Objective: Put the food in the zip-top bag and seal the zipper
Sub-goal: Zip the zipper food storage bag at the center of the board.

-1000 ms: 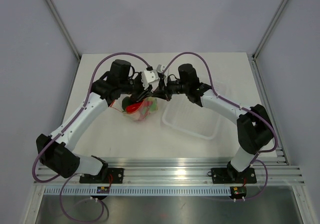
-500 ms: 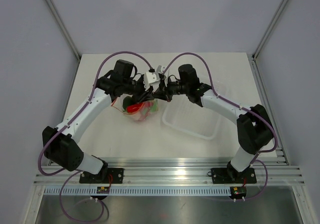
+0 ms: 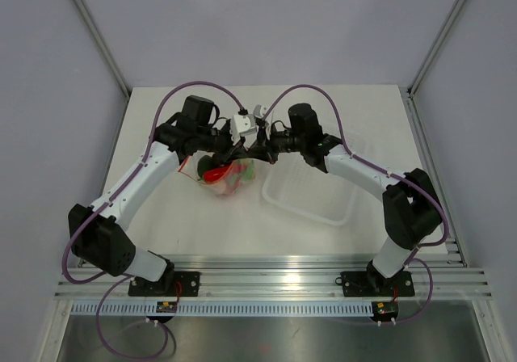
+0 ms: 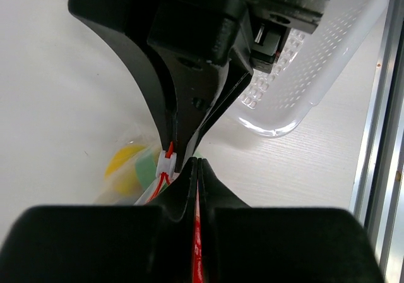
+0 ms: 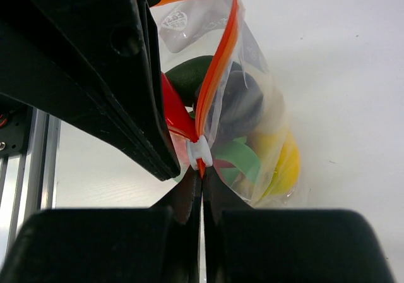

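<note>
Pale grey walls close in a white table on three sides, and an aluminium rail runs along its lower edge in the top view. From above, the left pincer and right pincer meet tip to tip just left of centre. They form a dark knot there, and the fingertips are too small to tell apart.

In the left wrist view that pincer's own black fingers fill the bottom of the frame. They hide most of the zip-top bag, so only a yellow and green patch shows. In the right wrist view the other arm's black body blocks the upper left.

The wrist views settle both grips. The left pincer is clenched on the zipper, with a red line running between its pressed fingers. The right pincer is clenched on the same strip, right at its white slider. Above the slider the strip bows apart into a loop.

The bag sits directly below the pincers in the top view. Whether its bottom rests on the table cannot be told. A clear tray lies just to its right, near but apart, and white table surface shows to the left and toward the back wall.

Inside the bag are a yellow piece, a dark green avocado, a dark round fruit, a red chilli and a light green piece.
</note>
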Robot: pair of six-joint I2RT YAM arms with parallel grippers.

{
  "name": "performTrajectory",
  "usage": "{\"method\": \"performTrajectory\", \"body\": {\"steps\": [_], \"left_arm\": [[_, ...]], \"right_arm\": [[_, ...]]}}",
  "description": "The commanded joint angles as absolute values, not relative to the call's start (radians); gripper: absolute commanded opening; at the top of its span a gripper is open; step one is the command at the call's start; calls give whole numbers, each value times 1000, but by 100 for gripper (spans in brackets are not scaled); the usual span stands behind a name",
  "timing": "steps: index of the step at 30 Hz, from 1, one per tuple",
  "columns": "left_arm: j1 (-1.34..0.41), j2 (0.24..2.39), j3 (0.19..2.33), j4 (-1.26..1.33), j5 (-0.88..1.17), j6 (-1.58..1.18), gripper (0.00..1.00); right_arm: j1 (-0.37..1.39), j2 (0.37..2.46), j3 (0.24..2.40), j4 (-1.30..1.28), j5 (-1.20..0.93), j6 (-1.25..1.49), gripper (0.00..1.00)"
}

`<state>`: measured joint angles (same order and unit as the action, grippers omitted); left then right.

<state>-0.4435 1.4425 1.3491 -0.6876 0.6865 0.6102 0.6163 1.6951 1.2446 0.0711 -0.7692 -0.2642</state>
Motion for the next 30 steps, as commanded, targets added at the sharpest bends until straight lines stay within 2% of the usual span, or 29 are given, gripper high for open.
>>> {"method": "performTrajectory", "body": {"steps": [1,9,17,30], "left_arm": [[-431,1394,1351,-655,719,604,0],[-356,1338,1275,-612,710,514,0],[-316,1325,1252,-601,612,472,0],[-290,1319,1227,-594,537,419,0]], "right_arm": [[609,1632,1250,184,-753,-236,0],[574,1626,1169,431,-667,-80,0],[526,1644,1120,647,-618,78,0],[460,1652,1109,729,-584,153,0]]}}
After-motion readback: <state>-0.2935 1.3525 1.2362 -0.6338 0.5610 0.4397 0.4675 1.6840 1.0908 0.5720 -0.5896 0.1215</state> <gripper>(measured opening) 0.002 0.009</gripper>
